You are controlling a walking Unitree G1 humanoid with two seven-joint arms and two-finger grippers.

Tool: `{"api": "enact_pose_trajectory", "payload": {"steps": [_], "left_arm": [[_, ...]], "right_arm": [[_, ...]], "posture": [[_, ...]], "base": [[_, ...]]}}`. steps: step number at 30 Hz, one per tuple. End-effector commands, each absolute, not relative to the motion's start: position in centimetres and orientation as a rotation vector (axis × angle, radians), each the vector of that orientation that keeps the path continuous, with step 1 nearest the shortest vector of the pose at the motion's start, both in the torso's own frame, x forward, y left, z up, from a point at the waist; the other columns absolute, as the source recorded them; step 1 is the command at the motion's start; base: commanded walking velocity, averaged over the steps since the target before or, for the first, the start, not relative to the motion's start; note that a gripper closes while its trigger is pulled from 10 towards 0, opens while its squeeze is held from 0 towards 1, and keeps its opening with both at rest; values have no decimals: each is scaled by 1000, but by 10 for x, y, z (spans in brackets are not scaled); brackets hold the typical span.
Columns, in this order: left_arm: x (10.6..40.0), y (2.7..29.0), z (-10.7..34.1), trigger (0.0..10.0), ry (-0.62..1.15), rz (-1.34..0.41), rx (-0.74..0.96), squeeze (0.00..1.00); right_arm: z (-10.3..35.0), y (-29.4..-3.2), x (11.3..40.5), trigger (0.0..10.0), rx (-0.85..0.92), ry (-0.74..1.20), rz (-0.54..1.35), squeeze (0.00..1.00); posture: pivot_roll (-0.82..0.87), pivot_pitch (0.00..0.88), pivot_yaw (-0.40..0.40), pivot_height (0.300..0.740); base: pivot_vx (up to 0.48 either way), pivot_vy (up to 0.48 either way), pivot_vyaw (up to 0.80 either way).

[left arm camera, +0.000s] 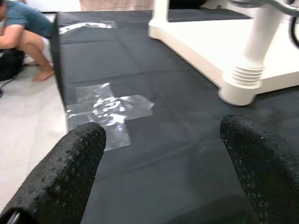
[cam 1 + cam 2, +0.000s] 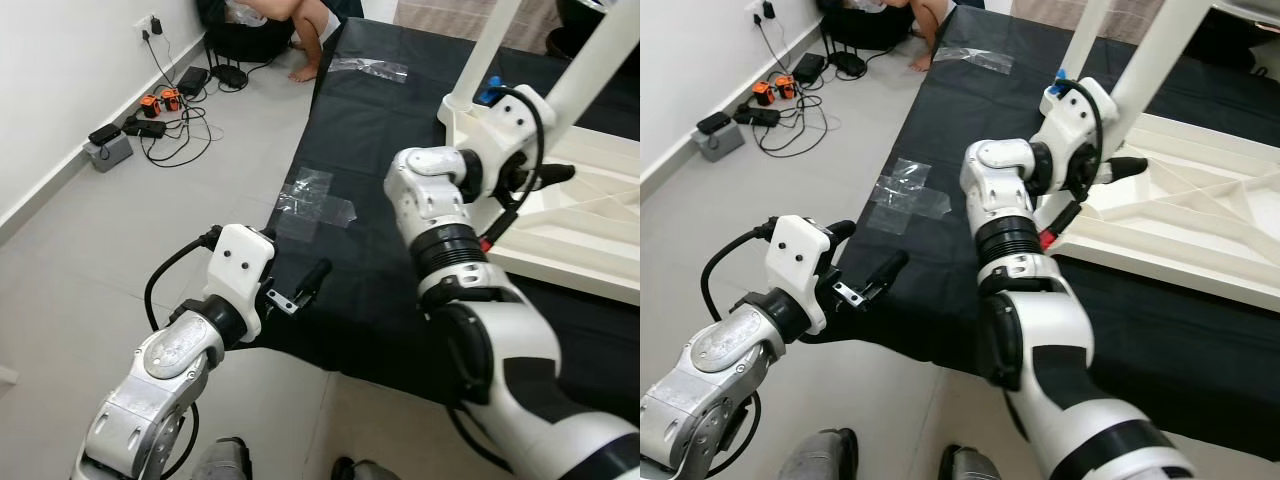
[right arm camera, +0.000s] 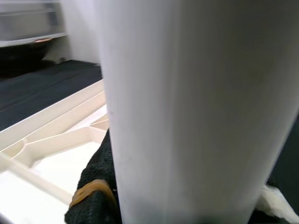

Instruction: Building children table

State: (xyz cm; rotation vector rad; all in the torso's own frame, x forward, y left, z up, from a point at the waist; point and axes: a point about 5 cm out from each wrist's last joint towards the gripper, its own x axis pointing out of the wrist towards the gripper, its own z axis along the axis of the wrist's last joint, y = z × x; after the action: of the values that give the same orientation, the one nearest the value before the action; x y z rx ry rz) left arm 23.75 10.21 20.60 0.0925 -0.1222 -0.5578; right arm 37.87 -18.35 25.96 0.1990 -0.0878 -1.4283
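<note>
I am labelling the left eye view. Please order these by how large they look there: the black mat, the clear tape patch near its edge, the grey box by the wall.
1. black mat, far the largest.
2. tape patch.
3. grey box, smallest, though it lies farther from the camera, so its true size against the tape is unsure.

Bare black mat (image 2: 380,290) beside table leg (image 2: 600,70)

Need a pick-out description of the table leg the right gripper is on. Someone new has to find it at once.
Start at the black mat covering the work table; on its far right lies the upside-down white table. Two white legs stand up from its near-left corner area. The one meant is the nearer leg, rising right beside the right gripper; the other leg stands farther back, by the corner.
</note>
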Motion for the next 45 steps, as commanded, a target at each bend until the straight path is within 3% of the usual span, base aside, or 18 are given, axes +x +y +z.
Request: {"api": "enact_pose_trajectory", "payload": {"steps": [1, 5, 12, 15, 18, 23, 32, 33, 37, 39, 40, 45], "left_arm": [[237, 100, 204, 10000, -113, -572, 93, 0], [235, 94, 202, 10000, -103, -617, 83, 0], [230, 84, 197, 10000, -75, -704, 71, 0], [217, 71, 188, 10000, -2, -872, 19, 0], [215, 70, 187, 10000, 9, -898, 10, 0], [206, 66, 181, 10000, 67, -1052, -18, 0], [211, 70, 180, 10000, 52, -991, 11, 0], [211, 71, 179, 10000, 54, -984, 13, 0], [211, 72, 178, 10000, 55, -975, 19, 0], [211, 72, 178, 10000, 55, -973, 19, 0], [211, 72, 178, 10000, 55, -972, 21, 0], [212, 73, 178, 10000, 53, -968, 24, 0]], "right_arm": [[205, -205, 367, 10000, 228, 195, -1556, 0], [206, -232, 360, 10000, 220, 172, -1646, 0], [206, -244, 356, 10000, 210, 162, -1687, 0], [206, -226, 362, 10000, 194, 160, -1620, 0], [206, -222, 363, 10000, 195, 159, -1610, 0], [214, -193, 372, 10000, 194, 132, -1499, 0], [215, -181, 376, 10000, 183, 123, -1424, 0], [215, -181, 376, 10000, 192, 123, -1414, 1000], [215, -181, 377, 10000, 197, 114, -1406, 1000], [216, -181, 377, 10000, 198, 106, -1407, 945], [218, -181, 377, 10000, 198, 98, -1407, 20], [222, -179, 378, 10000, 189, 65, -1400, 0]], "posture": [[114, 218, -61, 740], [107, 218, -47, 740], [111, 217, -43, 740], [115, 217, -40, 740], [115, 217, -40, 740], [114, 213, -35, 740], [114, 211, -36, 740], [114, 210, -37, 740], [114, 207, -36, 740], [114, 207, -37, 740], [113, 206, -37, 740], [115, 202, -35, 740]], "base": [[0, 0, 0], [0, 0, 0], [0, 0, 0], [0, 0, 0], [0, 0, 0], [0, 0, 0], [0, 0, 0], [0, 0, 0], [0, 0, 0], [0, 0, 0], [0, 0, 0], [0, 0, 0]]}}
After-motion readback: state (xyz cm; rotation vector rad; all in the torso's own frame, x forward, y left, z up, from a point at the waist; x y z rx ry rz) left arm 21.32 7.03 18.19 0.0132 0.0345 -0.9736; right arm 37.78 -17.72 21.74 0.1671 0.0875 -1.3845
